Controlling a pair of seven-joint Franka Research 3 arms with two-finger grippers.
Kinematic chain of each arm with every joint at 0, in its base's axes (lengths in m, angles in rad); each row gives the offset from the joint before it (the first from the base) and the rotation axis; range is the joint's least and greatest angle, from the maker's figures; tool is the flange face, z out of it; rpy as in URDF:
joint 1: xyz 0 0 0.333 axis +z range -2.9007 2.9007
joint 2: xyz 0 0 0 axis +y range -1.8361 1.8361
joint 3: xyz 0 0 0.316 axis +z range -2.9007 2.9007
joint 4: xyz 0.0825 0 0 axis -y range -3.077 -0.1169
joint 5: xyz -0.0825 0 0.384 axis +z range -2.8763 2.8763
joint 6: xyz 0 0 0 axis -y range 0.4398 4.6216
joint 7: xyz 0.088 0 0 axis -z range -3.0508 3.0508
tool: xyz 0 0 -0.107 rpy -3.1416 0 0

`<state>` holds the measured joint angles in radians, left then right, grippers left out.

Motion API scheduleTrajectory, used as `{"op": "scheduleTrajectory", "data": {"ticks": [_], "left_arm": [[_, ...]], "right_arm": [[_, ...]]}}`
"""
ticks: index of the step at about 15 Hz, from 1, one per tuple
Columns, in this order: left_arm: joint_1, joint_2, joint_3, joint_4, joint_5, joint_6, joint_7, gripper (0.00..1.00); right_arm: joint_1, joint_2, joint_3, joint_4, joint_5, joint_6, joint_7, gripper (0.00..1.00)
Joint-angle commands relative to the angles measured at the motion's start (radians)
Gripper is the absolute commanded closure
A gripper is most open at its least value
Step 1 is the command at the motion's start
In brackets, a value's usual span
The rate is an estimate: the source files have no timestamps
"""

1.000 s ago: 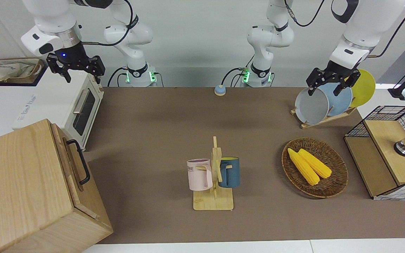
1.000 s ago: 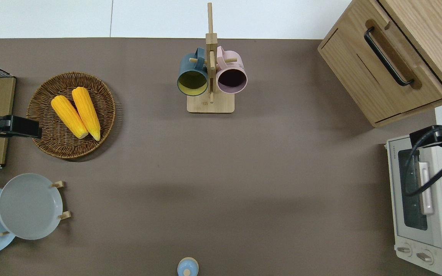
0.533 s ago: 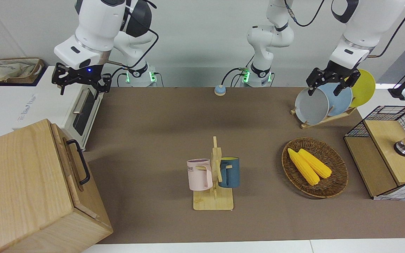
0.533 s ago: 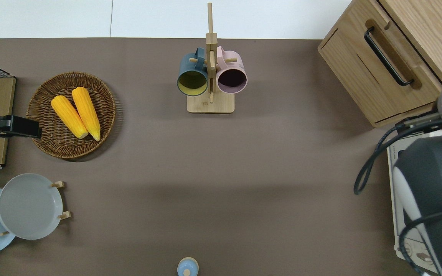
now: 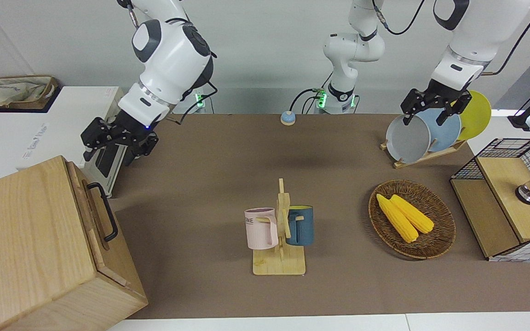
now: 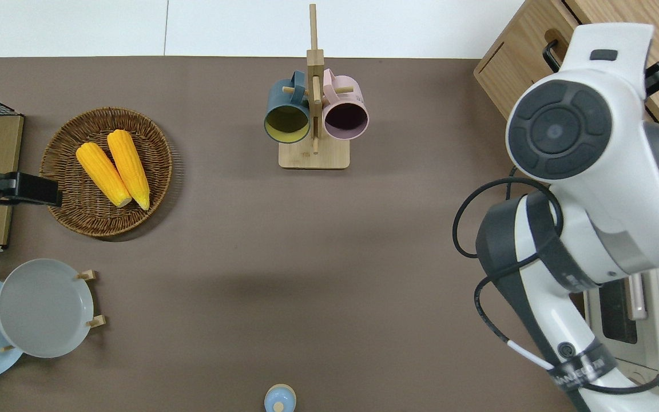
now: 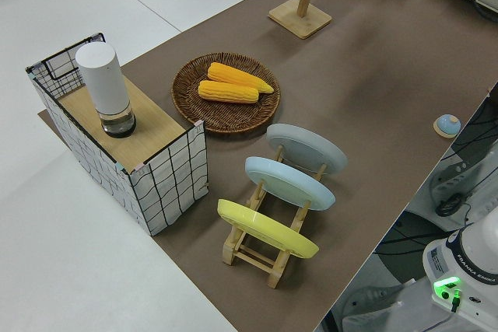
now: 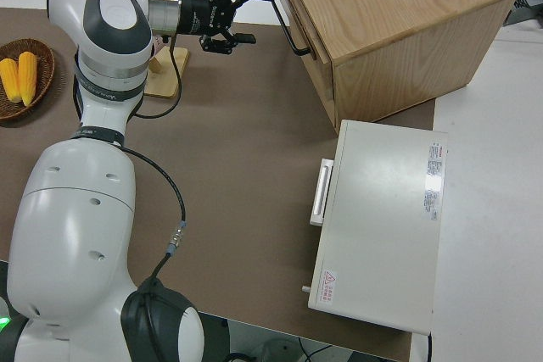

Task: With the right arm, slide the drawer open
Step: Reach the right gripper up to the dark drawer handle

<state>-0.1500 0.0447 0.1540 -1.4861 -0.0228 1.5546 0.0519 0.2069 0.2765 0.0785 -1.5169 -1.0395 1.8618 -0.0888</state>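
Note:
The pale-wood drawer (image 5: 91,216) with its black bar handle (image 5: 107,211) sits flush in the big wooden box (image 5: 25,243) at the right arm's end of the table. In the right side view the right gripper (image 8: 249,8) is open, in the air, pointing at the drawer front (image 8: 299,8), close to the end of the handle (image 8: 293,31) that lies farther from the robots, without touching it. The gripper also shows in the front view (image 5: 117,140). In the overhead view the right arm (image 6: 587,160) hides most of the drawer (image 6: 535,31). The left gripper (image 5: 427,118) is parked and open.
A white toaster oven (image 8: 382,218) stands beside the box, nearer to the robots. A mug stand (image 5: 279,230) holds two mugs at mid-table. A corn basket (image 5: 412,218), a plate rack (image 5: 423,133) and a wire-mesh rack (image 5: 504,197) are at the left arm's end.
The right arm has swung from over the toaster oven toward the box, lower down, so its gripper now faces the drawer handle. The left arm has not moved.

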Motion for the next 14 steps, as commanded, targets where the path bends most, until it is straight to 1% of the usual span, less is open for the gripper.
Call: {"op": "scheduleTrajectory", "data": {"ticks": [1, 3, 4, 5, 8, 10, 12, 14], "left_arm": [[-0.017, 0.012, 0.016, 0.02, 0.014, 0.001, 0.006, 0.0], [-0.017, 0.012, 0.016, 0.02, 0.014, 0.001, 0.006, 0.0], [-0.017, 0.012, 0.016, 0.02, 0.014, 0.001, 0.006, 0.0], [-0.017, 0.012, 0.016, 0.02, 0.014, 0.001, 0.006, 0.0], [-0.017, 0.012, 0.016, 0.02, 0.014, 0.001, 0.006, 0.0], [-0.017, 0.012, 0.016, 0.02, 0.014, 0.001, 0.006, 0.0], [-0.017, 0.012, 0.016, 0.02, 0.014, 0.001, 0.006, 0.0], [-0.017, 0.012, 0.016, 0.02, 0.015, 0.001, 0.006, 0.0]], "right_arm": [[0.025, 0.033, 0.0, -0.046, -0.15, 0.02, 0.13, 0.017], [0.029, 0.046, 0.0, -0.09, -0.255, 0.014, 0.242, 0.017], [0.029, 0.056, 0.0, -0.1, -0.296, 0.011, 0.273, 0.017], [0.029, 0.067, 0.0, -0.1, -0.307, 0.011, 0.282, 0.019], [0.029, 0.107, -0.002, -0.103, -0.408, 0.004, 0.36, 0.019], [0.029, 0.121, -0.009, -0.115, -0.471, 0.004, 0.376, 0.019], [0.029, 0.133, -0.014, -0.118, -0.504, -0.001, 0.405, 0.019], [0.029, 0.144, -0.014, -0.124, -0.528, -0.03, 0.411, 0.021]]}}
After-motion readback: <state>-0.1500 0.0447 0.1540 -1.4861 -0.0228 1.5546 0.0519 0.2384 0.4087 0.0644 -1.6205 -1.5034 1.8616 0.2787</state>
